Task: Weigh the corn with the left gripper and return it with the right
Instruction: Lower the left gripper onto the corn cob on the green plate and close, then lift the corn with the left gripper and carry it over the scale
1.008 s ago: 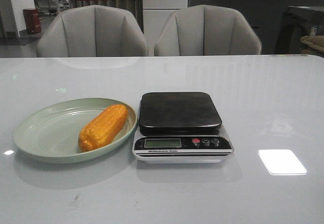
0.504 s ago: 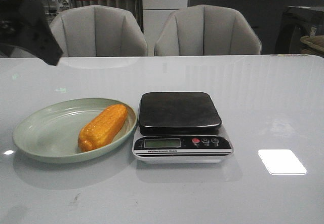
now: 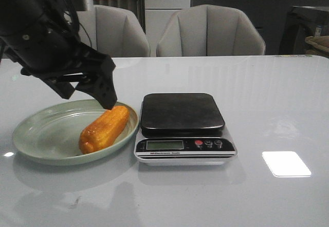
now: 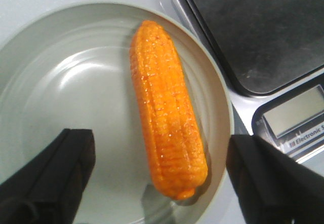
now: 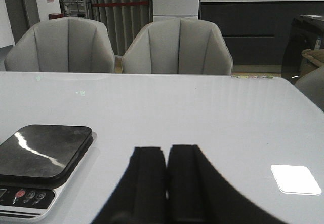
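Corn [image 3: 104,129]: a stubby orange-yellow cob with neat kernel rows, lying flat in a green plate [image 3: 41,134]. Its length runs diagonally, nearest the plate's right rim, ungrasped.

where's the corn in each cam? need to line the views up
Front view: corn lies on the green plate, left of the scale, under the left gripper.
Left wrist view: corn fills the centre, between the open fingers.
Right wrist view: corn not in it; only the right gripper, shut.
Shared landmark: the scale's black platform, beside the plate, in all three views.
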You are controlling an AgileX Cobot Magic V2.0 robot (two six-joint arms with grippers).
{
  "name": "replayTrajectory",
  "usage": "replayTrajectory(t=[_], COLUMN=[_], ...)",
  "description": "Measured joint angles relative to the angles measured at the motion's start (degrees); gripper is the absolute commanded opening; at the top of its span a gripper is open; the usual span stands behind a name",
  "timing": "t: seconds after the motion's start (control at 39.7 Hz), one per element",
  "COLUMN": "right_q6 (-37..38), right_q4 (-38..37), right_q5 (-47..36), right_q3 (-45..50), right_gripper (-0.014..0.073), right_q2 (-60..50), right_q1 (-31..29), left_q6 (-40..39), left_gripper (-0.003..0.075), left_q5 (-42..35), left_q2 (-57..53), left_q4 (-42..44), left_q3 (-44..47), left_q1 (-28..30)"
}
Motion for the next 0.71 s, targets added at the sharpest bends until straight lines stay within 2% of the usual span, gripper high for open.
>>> replayTrajectory(t=[0.33, 0.4, 0.48, 0.66, 0.68, 0.71], right_q6=[0.00, 0.00, 0.00, 0.00, 0.00, 0.00], right_q4=[0.00, 0.00, 0.00, 0.00, 0.00, 0.00], right_q5=[0.00, 0.00, 0.00, 0.00, 0.00, 0.00], right_q3=[0.00, 0.00, 0.00, 0.00, 0.00, 0.00], right_gripper=[0.0142, 0.0142, 0.0142, 0.0142, 0.0142, 0.0142], right_q2=[0.00, 0.00, 0.00, 0.00, 0.00, 0.00], right_q1=[0.00, 0.00, 0.00, 0.00, 0.00, 0.00], left_q6=[-0.03, -0.03, -0.12, -0.12, -0.15, -0.15], left_gripper=[0.0575, 0.0554, 0.0467, 0.0115, 0.0104, 0.0127], left_q5=[0.10, 0.21, 0.64, 3.74, 4.23, 4.59], left_q2=[9.29, 11.27, 13.09, 15.05, 15.05, 15.05], left_q4=[-1.25, -1.34, -1.34, -1.38, -1.38, -1.38], left_q3=[-4.16, -4.77, -5.51, -8.84, -9.34, -10.10], left_q1=[-0.09, -0.09, -0.09, -0.09, -0.09, -0.09])
